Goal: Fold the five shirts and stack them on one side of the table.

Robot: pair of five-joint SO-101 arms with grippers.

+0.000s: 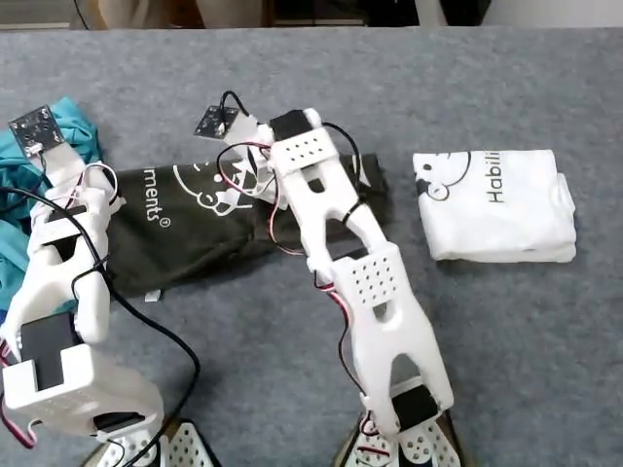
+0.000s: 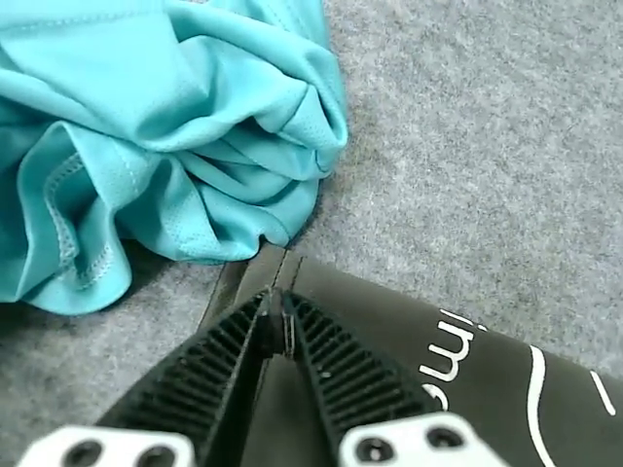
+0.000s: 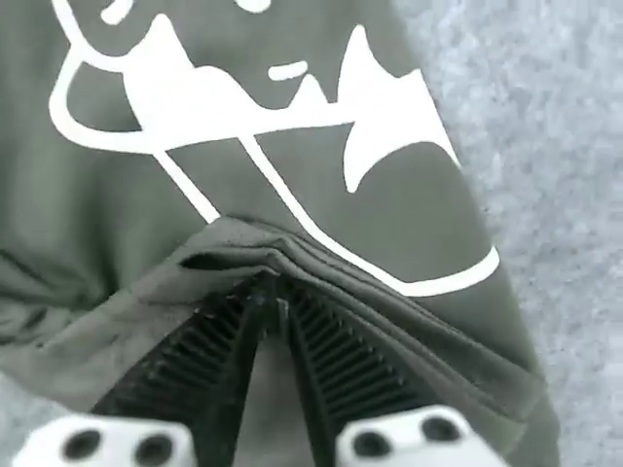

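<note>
A dark olive shirt (image 1: 185, 233) with white print lies half-folded across the middle-left of the grey table. My left gripper (image 1: 107, 192) is shut on its left edge; the left wrist view shows the jaws (image 2: 275, 316) pinching the hem of the olive shirt (image 2: 467, 379). My right gripper (image 1: 243, 170) is near the middle of the shirt's width, just beside the white print. In the right wrist view it (image 3: 268, 297) is shut on a raised fold of the olive shirt (image 3: 243, 165). A crumpled teal shirt (image 1: 24, 185) lies at the far left, right beside the left gripper (image 2: 165, 126).
A folded white shirt (image 1: 496, 204) with dark print sits at the right side of the table. Bare grey table surface (image 1: 506, 360) stretches along the front right and across the far side. Cables hang from both arms over the olive shirt.
</note>
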